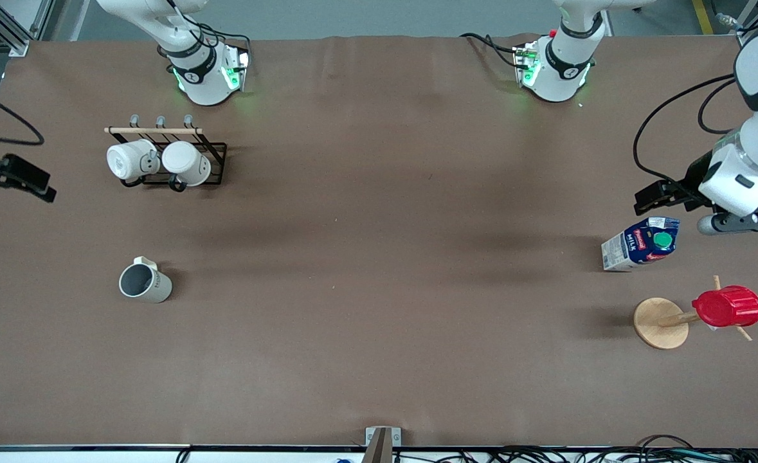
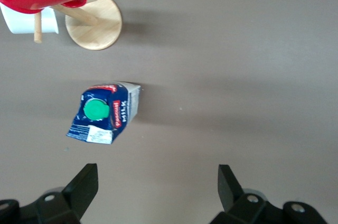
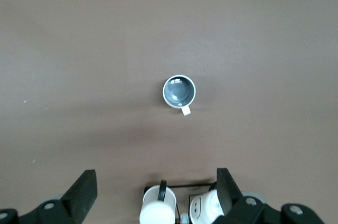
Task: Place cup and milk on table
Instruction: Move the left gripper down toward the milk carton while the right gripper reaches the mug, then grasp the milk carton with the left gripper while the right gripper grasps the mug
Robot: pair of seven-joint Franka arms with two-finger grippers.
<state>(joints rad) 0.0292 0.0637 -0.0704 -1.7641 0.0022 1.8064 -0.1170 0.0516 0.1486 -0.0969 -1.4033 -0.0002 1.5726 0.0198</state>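
Note:
The cup (image 1: pixel 145 283), cream-white with a grey inside, stands upright on the brown table (image 1: pixel 379 257) toward the right arm's end; it also shows in the right wrist view (image 3: pixel 179 92). The milk (image 1: pixel 641 243), a blue and white carton with a green cap, stands on the table toward the left arm's end and shows in the left wrist view (image 2: pixel 103 112). My left gripper (image 1: pixel 658 196) (image 2: pixel 157 174) is open and empty, up over the table just beside the milk. My right gripper (image 1: pixel 28 180) (image 3: pixel 156 179) is open and empty, high over the right arm's end.
A black wire rack (image 1: pixel 215 151) with a wooden bar holds two white round mugs (image 1: pixel 160 161), farther from the camera than the cup. A wooden mug tree (image 1: pixel 660 323) carrying a red ribbed cup (image 1: pixel 727 307) stands nearer the camera than the milk.

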